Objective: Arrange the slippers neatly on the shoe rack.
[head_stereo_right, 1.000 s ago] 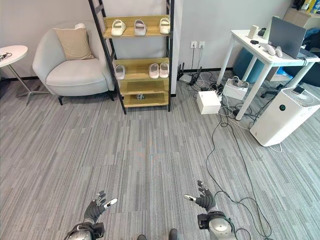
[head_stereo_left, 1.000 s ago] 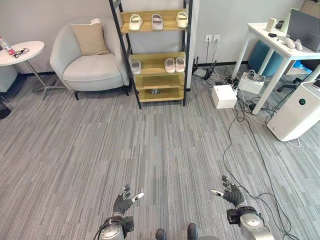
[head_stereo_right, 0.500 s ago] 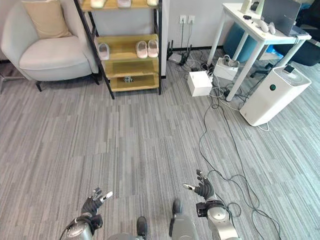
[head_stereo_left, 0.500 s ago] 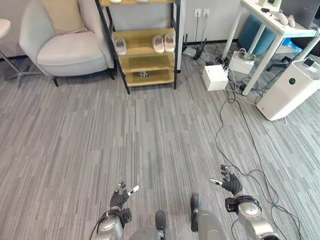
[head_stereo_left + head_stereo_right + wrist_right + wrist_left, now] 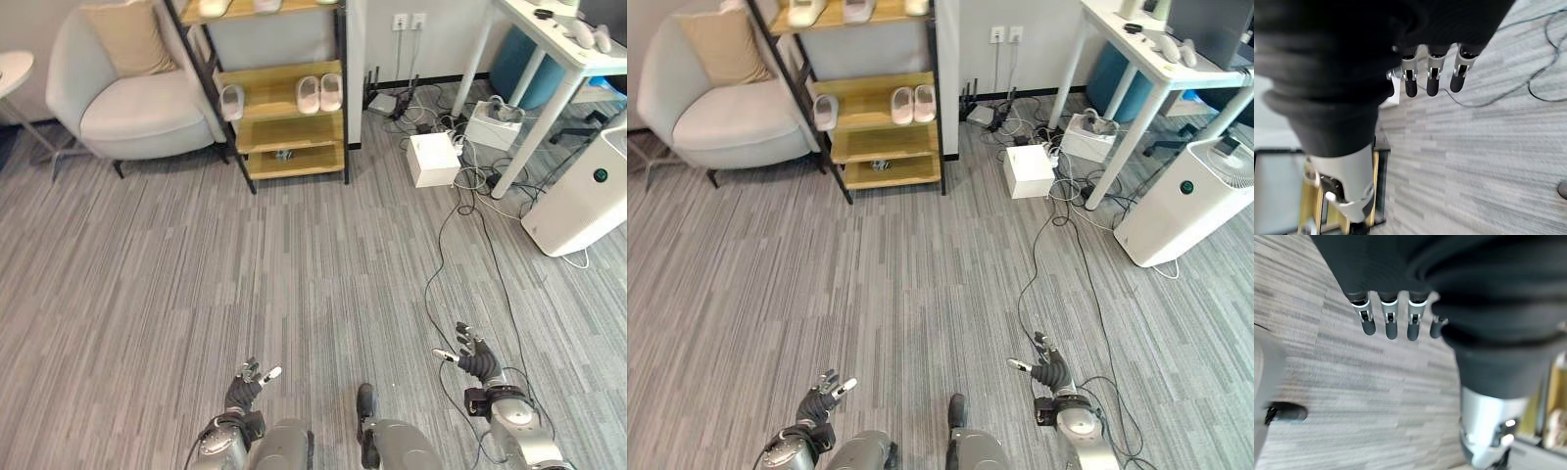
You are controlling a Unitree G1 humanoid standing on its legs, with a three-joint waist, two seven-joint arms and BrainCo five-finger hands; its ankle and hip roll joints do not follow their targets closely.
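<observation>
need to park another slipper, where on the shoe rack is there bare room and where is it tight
On the shoe rack, the middle shelf is bare between the single slipper at its left edge and the pair on the right. The shelf below looks bare; the lowest holds one small dark object. The top shelf looks fuller.

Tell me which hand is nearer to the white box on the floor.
The right. The right hand hangs low, roughly below the white box; the left hand hangs farther off to the left. Both are open and far from it.
</observation>
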